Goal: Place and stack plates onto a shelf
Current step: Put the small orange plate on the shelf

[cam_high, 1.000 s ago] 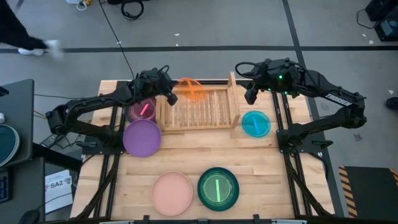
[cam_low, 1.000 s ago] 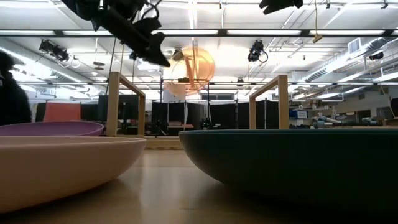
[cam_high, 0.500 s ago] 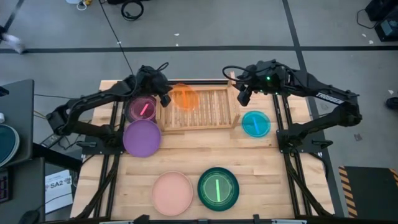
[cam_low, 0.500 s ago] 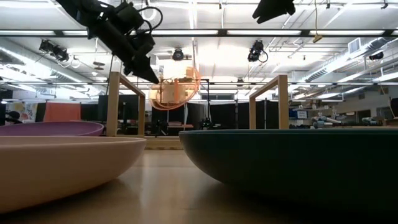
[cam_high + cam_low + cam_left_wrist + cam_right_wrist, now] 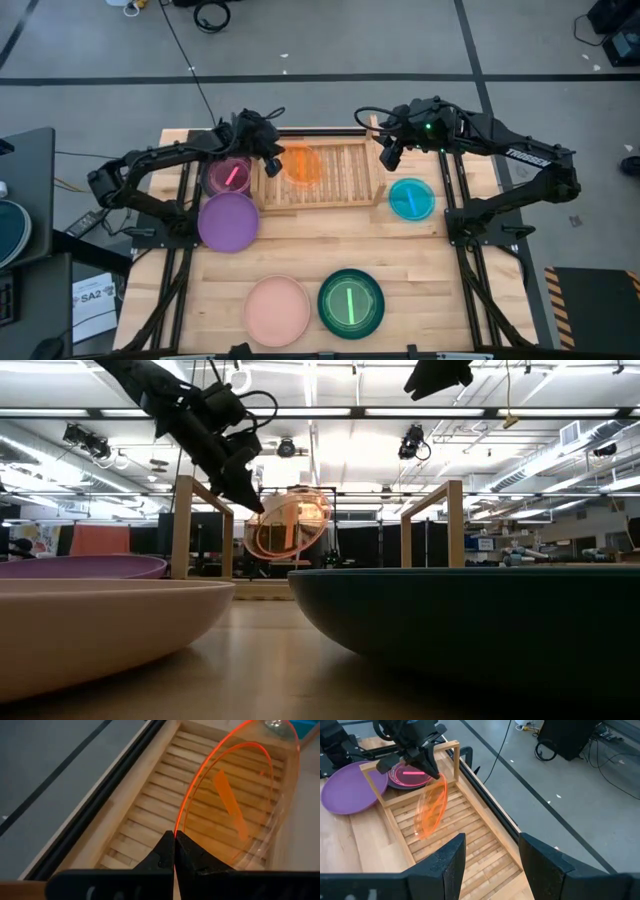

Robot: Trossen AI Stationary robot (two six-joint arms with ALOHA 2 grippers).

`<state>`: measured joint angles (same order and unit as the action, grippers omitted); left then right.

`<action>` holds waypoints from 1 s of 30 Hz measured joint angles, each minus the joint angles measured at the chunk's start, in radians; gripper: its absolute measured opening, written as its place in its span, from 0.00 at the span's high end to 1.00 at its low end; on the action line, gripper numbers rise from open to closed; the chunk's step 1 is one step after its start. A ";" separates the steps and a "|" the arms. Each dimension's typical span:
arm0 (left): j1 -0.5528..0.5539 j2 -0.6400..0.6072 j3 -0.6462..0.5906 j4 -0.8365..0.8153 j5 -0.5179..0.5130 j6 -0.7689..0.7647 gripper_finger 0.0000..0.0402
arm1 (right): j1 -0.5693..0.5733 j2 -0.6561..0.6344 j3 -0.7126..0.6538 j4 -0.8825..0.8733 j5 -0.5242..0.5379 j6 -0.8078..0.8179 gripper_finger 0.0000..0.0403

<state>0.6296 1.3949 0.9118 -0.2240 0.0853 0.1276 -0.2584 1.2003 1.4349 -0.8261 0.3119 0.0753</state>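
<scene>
A translucent orange plate (image 5: 303, 163) hangs over the left part of the slatted wooden shelf (image 5: 330, 185), and my left gripper (image 5: 270, 160) is shut on it. In the low view the plate (image 5: 288, 525) stands on edge between the shelf's uprights (image 5: 200, 525). My right gripper (image 5: 390, 155) stands open above the shelf's far right corner, holding nothing. On the table lie the maroon plate (image 5: 229, 175), the purple plate (image 5: 228, 221), the pink plate (image 5: 277, 310), the green-teal plate (image 5: 351, 303) and the cyan plate (image 5: 411, 198). My left gripper pinches the orange plate's rim (image 5: 178, 826) between its two fingers, at the plate's upper left edge. The fingers slant down from the table's left. The plate hangs tilted on edge below them (image 5: 431, 807). I cannot tell whether its lower edge touches the slats.
The shelf's left side board (image 5: 375, 780) stands close beside my left gripper, with the maroon plate just outside it. The right half of the slats (image 5: 470, 840) lies bare. A dark rail (image 5: 95, 815) runs along the table's far edge behind the shelf.
My left gripper has gone down toward the shelf and tipped its fingers lower. The orange plate has come down with it, from above the shelf's far rail to between the side boards, and has leaned over. My right gripper has shifted a little toward the table's left.
</scene>
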 joint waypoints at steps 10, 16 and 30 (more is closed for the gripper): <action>-0.005 0.052 0.314 -0.332 -0.004 0.133 0.99 | 0.000 0.000 0.000 0.000 0.000 0.000 0.53; -0.005 0.216 0.565 -0.585 -0.008 0.252 1.00 | 0.000 0.000 0.000 0.000 0.000 0.000 0.53; -0.004 0.591 0.925 -0.947 -0.040 0.470 1.00 | 0.000 0.000 0.000 0.000 0.000 0.000 0.53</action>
<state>0.6254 1.9862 1.8370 -1.1713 0.0456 0.5972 -0.2584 1.2003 1.4349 -0.8261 0.3115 0.0753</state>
